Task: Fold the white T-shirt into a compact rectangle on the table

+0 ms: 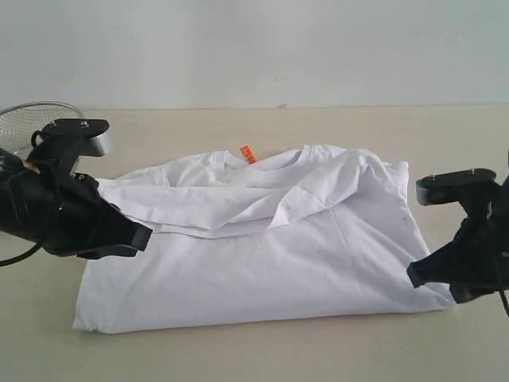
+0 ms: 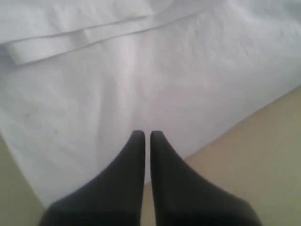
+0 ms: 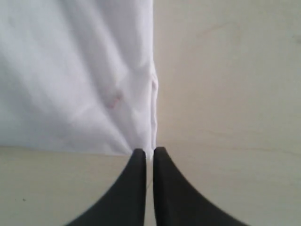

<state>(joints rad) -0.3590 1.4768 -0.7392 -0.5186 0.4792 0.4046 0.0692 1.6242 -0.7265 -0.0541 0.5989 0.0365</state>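
Right gripper (image 1: pixel 413 274), jaws pressed together, sits at the near right corner of the white T-shirt (image 1: pixel 262 270), though I cannot tell if any cloth is pinched. Left gripper (image 1: pixel 143 237), equally closed and holding nothing, hangs over the shirt's left edge. Partly folded, the shirt lies mid-way across the table (image 1: pixel 238 354), its orange neck tag (image 1: pixel 248 153) toward the far edge.

The T-shirt (image 1: pixel 262 263) lies mid-tabletop (image 1: pixel 318 354) between the left end effector (image 1: pixel 145 237) and right end effector (image 1: pixel 412 274); a wire mesh bowl (image 1: pixel 36 119) sits behind, far left.
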